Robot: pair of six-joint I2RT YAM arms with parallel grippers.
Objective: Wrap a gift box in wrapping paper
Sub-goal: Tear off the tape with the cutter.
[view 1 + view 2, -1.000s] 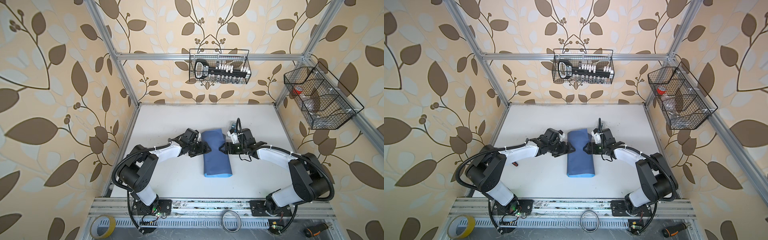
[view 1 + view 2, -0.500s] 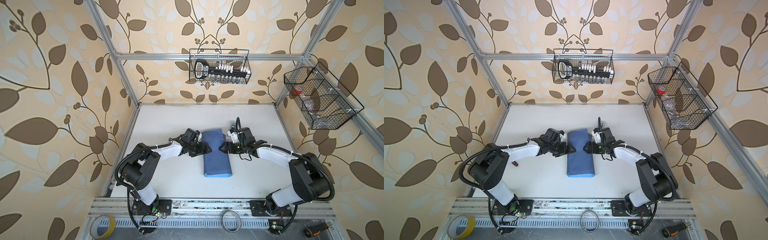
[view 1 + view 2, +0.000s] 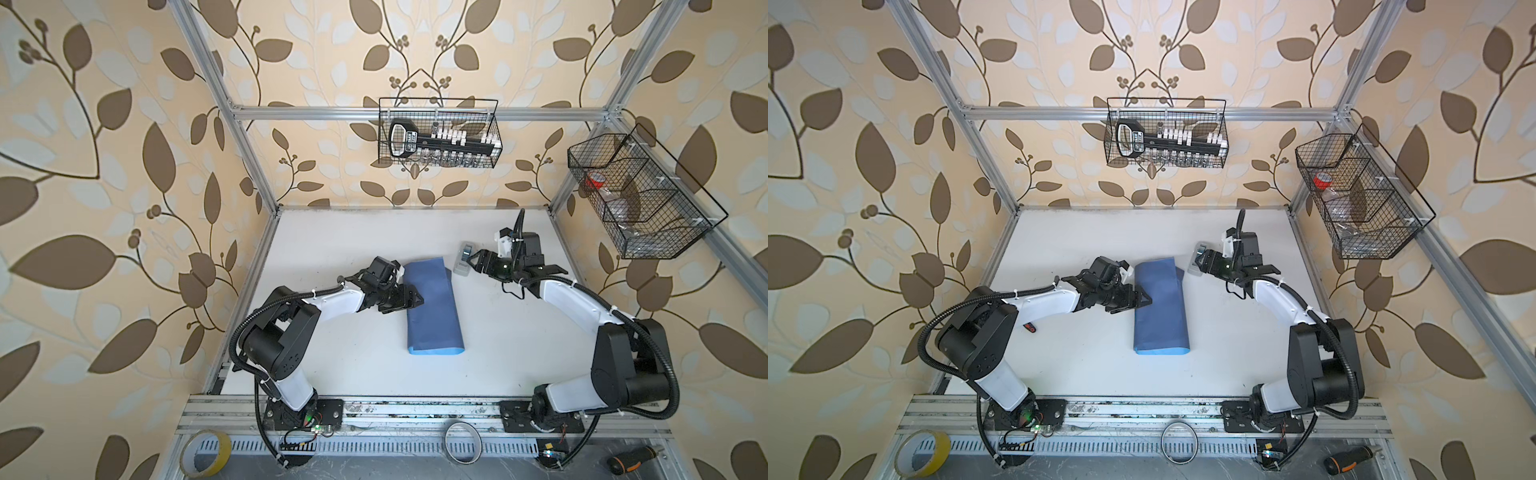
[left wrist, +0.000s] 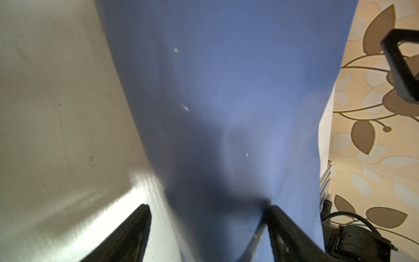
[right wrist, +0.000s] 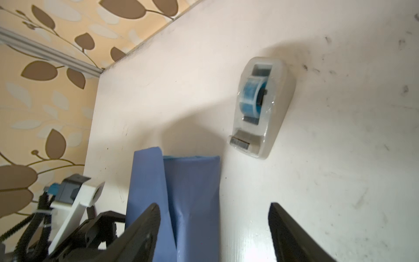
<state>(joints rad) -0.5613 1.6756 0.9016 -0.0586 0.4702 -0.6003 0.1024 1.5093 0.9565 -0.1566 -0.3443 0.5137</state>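
The wrapping paper [image 3: 432, 307] lies folded over in the middle of both top views, a long slate-blue bundle on the white table [image 3: 353, 249]. A strip of its lighter sky-blue face shows along its lower end. The gift box does not show in any view (the folded sheet hides whatever lies under it).

The left gripper [image 3: 417, 300] reaches in from the left of the frame to the bundle's left edge, about halfway along it. In the left wrist view its jaws [image 4: 208, 206] are spread apart. One finger [image 4: 136, 233] is over bare table, and the tip of the other finger [image 4: 283, 231] is against the paper, which dimples there. It clamps nothing.

The right gripper [image 3: 473, 264] is in the upper right part of the table, just beside a small grey-white tape dispenser [image 3: 462, 264] that stands to the right of the paper's upper end. The right wrist view shows the jaws [image 5: 214, 206] wide apart with nothing between them. It also shows the dispenser [image 5: 260, 106] with its blue roll, lying apart from the paper's corner [image 5: 192, 192].

A wire basket [image 3: 438, 133] hangs on the back wall in the upper middle of the frame, and a second mesh basket [image 3: 640, 195] hangs at the upper right. Along the bottom edge lie a yellow tape roll [image 3: 205, 453] and a screwdriver [image 3: 631, 459].
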